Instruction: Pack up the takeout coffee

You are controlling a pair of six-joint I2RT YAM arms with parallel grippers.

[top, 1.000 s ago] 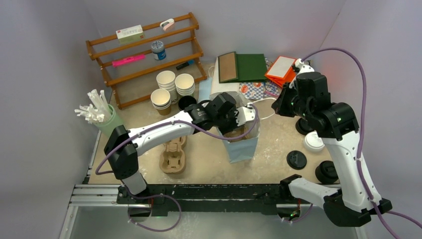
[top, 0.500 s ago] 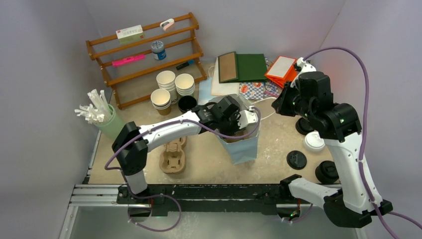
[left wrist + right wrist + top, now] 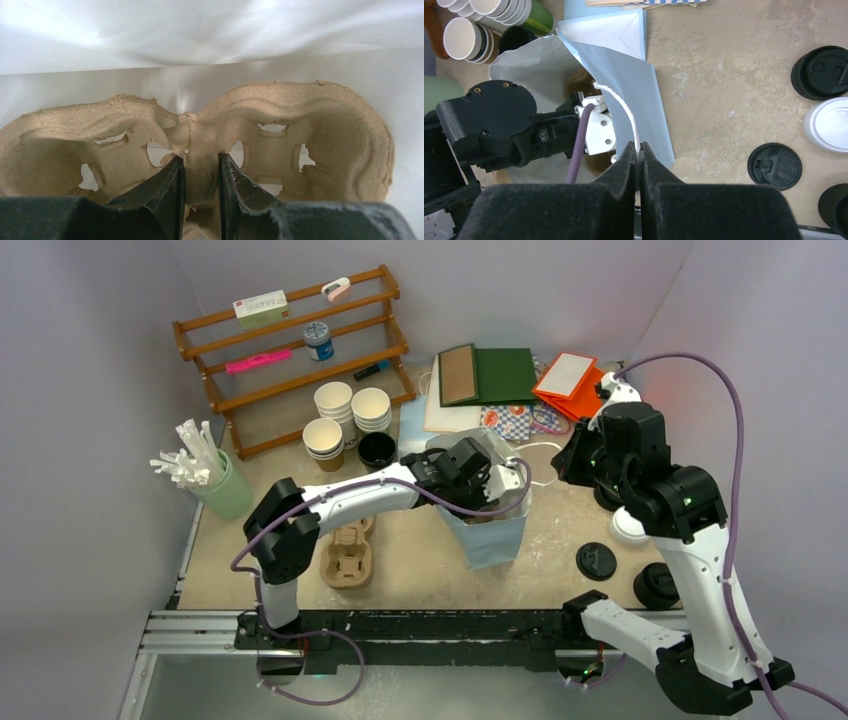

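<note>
Left wrist: your left gripper point(image 3: 200, 167) clamps the carrier point(image 3: 305, 130) inside the bag point(image 3: 646, 102); right gripper point(image 3: 638, 150) seemingly pinches the handle point(image 3: 622, 106), steadying it.

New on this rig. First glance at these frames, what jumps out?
The pale blue paper bag stands mid-table, and the left arm reaches into it; inside, the left jaws grip the middle ridge of a brown pulp cup carrier. The right jaws pinch the bag's white cord handle. Loose black and white lids sit outside the bag, on the table to its right.
</note>
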